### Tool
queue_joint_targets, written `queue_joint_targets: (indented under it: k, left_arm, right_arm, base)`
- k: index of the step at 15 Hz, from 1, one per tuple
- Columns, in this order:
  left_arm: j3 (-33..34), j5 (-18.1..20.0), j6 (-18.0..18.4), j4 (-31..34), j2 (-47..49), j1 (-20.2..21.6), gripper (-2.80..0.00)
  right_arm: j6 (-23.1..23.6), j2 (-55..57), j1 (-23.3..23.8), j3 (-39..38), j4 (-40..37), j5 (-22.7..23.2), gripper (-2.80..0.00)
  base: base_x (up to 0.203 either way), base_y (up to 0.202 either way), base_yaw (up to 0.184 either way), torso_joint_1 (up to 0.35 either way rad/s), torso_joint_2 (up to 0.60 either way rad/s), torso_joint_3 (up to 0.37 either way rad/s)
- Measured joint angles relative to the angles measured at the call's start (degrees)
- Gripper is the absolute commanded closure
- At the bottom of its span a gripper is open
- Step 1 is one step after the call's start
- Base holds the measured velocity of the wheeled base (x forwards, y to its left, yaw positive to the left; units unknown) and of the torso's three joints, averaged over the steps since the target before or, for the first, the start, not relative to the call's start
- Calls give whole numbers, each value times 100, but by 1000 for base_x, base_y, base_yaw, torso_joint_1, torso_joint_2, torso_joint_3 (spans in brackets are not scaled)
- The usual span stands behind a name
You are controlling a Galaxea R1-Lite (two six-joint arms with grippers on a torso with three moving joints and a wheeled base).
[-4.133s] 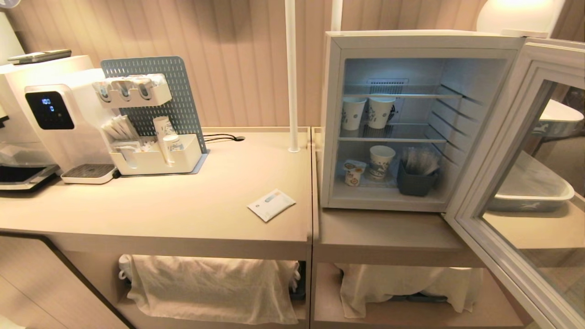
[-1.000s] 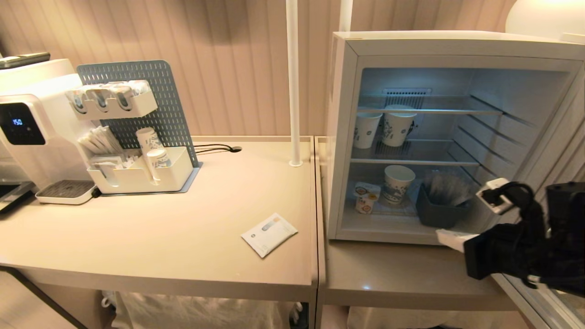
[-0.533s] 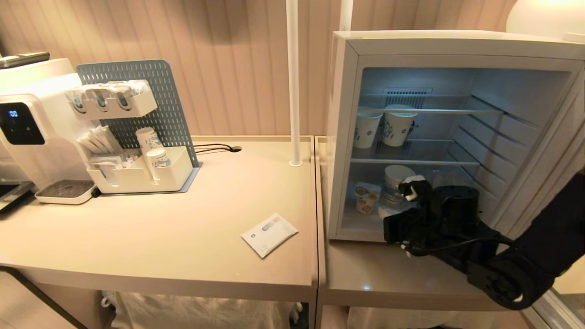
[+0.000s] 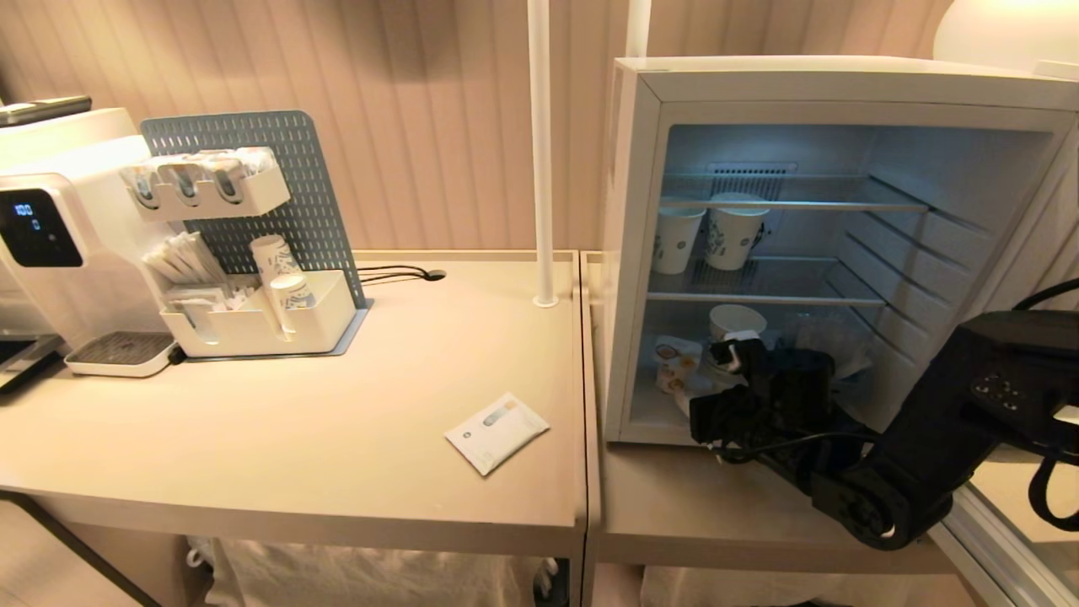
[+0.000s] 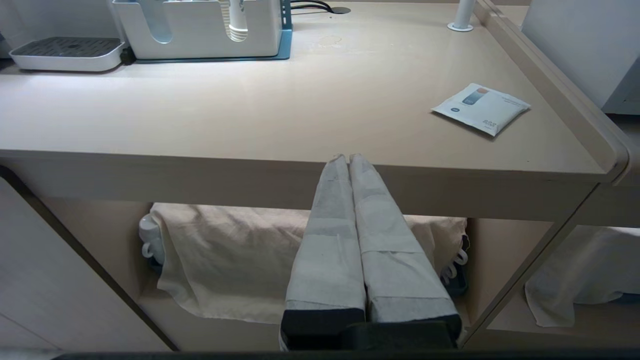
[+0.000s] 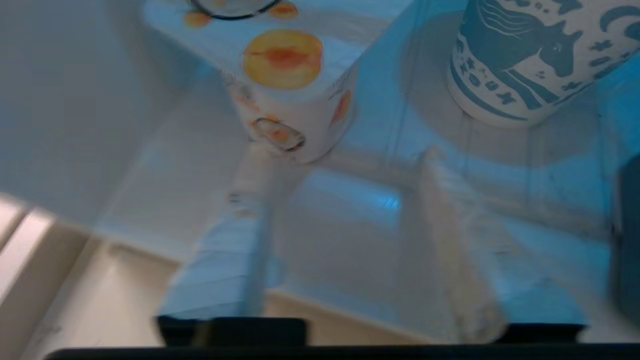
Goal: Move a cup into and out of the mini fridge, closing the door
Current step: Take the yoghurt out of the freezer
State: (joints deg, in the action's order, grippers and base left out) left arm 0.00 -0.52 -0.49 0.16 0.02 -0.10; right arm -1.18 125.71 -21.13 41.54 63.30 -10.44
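- Right pincer [image 6: 345,165], fingers spread and holding nothing, reaches into the boxy white mini fridge [image 4: 641,253], evidently to take the tiny white yogurt-style cup [image 6: 290,80] just ahead of one fingertip.
- Beside it, a taller blue-patterned paper cup [image 6: 525,55].
- Wrist view shows the gap; the head view hides it.
- Left pincer [image 5: 348,160], pressed closed, is held in front of the beige table [image 5: 250,115].

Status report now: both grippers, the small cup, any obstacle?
Right gripper open, inside mini fridge, short of cup. Left gripper shut, parked in front of counter edge. Paper cup stands beside.
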Motion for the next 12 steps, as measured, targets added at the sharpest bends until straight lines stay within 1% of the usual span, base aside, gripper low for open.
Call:
queue_joint_targets:
  k: [5,8,10,12]
  left_arm:
    - [0,-5,16,2,0,0,0]
    - [0,-5,26,5,-2,5,0]
    - [0,-5,24,5,-2,-1,0]
    - [0,-7,22,0,-2,-1,0]
  right_arm:
    - [0,202,76,337,-90,14,-280]
    - [-5,285,91,586,-100,159,-280]
    - [-7,345,87,848,-203,220,-280]
    - [-9,500,85,1322,-459,226,-280]
  base:
    - [0,0,0,0,0,0]
    - [0,0,0,0,0,0]
    - [0,0,0,0,0,0]
    - [0,0,0,0,0,0]
